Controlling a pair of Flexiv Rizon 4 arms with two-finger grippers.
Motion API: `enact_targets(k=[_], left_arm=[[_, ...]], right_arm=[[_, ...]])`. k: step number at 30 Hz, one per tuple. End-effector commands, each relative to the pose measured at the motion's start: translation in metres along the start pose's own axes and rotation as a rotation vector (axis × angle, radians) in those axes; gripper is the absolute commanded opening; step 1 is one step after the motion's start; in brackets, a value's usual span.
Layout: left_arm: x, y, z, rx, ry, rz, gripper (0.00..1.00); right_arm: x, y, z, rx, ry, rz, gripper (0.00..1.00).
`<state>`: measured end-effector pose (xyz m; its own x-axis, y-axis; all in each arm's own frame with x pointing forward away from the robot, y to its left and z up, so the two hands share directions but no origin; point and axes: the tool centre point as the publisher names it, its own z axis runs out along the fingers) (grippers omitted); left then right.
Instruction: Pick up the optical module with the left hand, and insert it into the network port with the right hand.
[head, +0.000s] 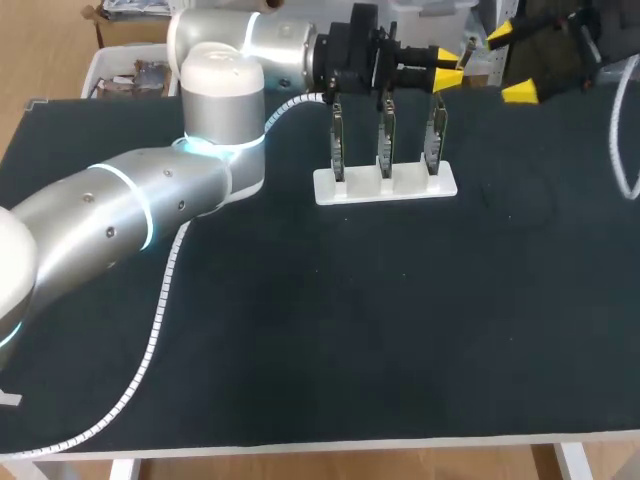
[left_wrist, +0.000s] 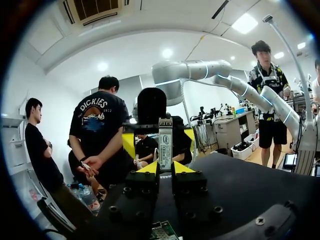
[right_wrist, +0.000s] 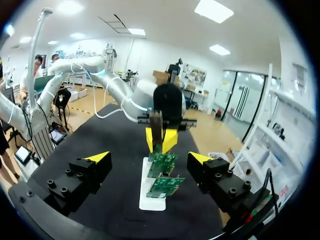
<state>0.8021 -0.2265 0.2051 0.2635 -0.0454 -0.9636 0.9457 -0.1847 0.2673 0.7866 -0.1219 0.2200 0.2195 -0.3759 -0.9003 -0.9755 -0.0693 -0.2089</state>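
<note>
One left arm (head: 120, 205) came in over the table (head: 400, 330), with one ribbed white cable (head: 160, 300) trailing beside it. Its left pincer (head: 448, 68) was held level above the table, its two yellow tips clamped on the one module (left_wrist: 165, 142). The module was gripped from both sides near its base and stood up from the tips, roughly upright.

Below the left pincer, slightly back from its tips, one white stand (head: 385, 187) sat on the table. Three green boards (head: 386, 135) stood upright in a row in it, each apart from the next. The module was clear of all three. I could not tell which board carried the port.

Ahead of the left pincer, facing it, was the right pincer (head: 510, 62). Its two yellow tips were spread wide apart with nothing between them. The module's free end pointed upward, near that gap but touching neither finger. From the right pincer, the stand and boards lay ahead and below, under the left pincer.
</note>
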Motion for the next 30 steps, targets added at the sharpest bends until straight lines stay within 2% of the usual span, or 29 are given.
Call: enact_targets(k=[1,7,18,30], left_arm=[[0.002,0.006,0.001,0.012,-0.003,0.001,0.0],[0.002,0.006,0.001,0.012,-0.003,0.001,0.0],[0.002,0.006,0.001,0.012,-0.003,0.001,0.0],[0.002,0.006,0.001,0.012,-0.003,0.001,0.0]], right_arm=[[-0.019,0.018,-0.012,0.042,0.011,-0.03,1.0],[-0.038,0.015,-0.006,0.018,-0.005,-0.087,1.0],[-0.053,0.013,0.01,-0.001,-0.033,-0.13,1.0],[-0.056,0.014,0.028,0.001,-0.074,-0.135,1.0]])
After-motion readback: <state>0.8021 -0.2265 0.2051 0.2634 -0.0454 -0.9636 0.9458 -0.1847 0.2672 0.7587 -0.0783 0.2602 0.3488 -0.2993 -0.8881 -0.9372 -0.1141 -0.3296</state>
